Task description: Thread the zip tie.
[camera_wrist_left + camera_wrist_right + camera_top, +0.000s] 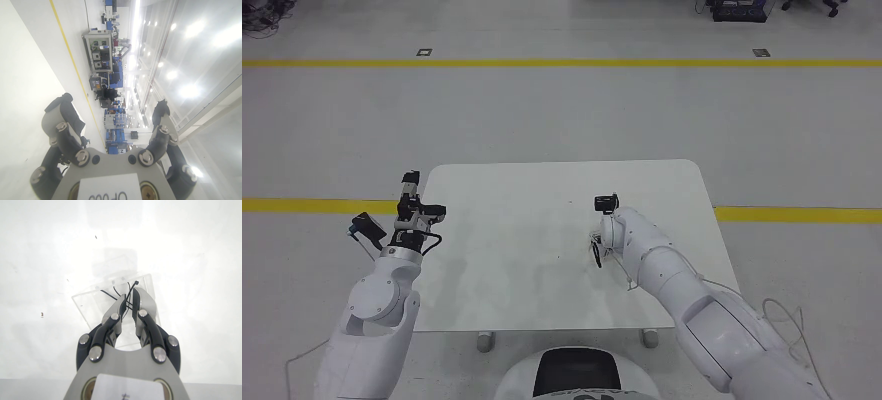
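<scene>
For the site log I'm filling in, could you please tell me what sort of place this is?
Probably an industrial robotics lab or workshop hall: a yellow floor line, an equipment rack, and rows of high ceiling lights.

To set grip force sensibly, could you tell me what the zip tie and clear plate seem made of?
The zip tie looks like flexible plastic, perhaps nylon, matte black: its strap bends in curves. The clear plate is probably acrylic, glossy: see-through with bright edges, though glass cannot be excluded.
</scene>
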Robot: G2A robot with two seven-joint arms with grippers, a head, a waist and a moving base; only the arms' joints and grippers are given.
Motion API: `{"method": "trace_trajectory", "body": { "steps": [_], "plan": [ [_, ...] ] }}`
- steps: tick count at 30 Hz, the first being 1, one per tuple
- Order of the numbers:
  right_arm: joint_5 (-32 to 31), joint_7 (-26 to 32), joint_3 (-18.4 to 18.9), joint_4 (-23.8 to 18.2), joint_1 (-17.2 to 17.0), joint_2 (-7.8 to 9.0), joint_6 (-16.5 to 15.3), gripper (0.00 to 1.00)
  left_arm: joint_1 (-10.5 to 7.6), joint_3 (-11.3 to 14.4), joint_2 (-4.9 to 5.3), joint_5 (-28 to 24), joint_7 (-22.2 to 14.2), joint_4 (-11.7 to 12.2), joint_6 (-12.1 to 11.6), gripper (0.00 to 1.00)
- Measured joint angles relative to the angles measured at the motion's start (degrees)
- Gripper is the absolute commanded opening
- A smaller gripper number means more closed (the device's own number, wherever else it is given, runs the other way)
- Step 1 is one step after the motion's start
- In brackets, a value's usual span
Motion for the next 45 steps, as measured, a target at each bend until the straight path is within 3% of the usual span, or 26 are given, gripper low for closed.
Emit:
{"method": "trace_trajectory", "body": {
  "steps": [16, 24, 30, 39, 45],
  "plan": [
    [-1.1, 0.1, 1.2, 0.5, 0.1, -0.35, 0.0, 0.1, 0.0, 0.0, 0.0, 0.0, 0.0, 0.0, 0.0, 1.0],
    [-1.3, -0.2, 1.6, -0.4, -0.3, -0.18, -1.0, 0.14, 0.0, 0.0, 0.0, 0.0, 0.0, 0.0, 0.0, 1.0],
    [-2.0, 0.0, 1.8, -0.9, -0.6, -0.01, -0.1, 0.14, 0.0, 0.0, 0.0, 0.0, 0.0, 0.0, 0.0, 1.0],
    [-2.5, 0.4, 2.2, -0.7, -0.7, -0.09, 0.0, 0.01, 0.0, 0.0, 0.0, 0.0, 0.0, 0.0, 0.0, 1.0],
    [-2.7, 0.4, 2.3, -0.6, -0.7, -0.21, 0.0, 0.0, 0.0, 0.0, 0.0, 0.0, 0.0, 0.0, 0.0, 1.0]
  ]
}}
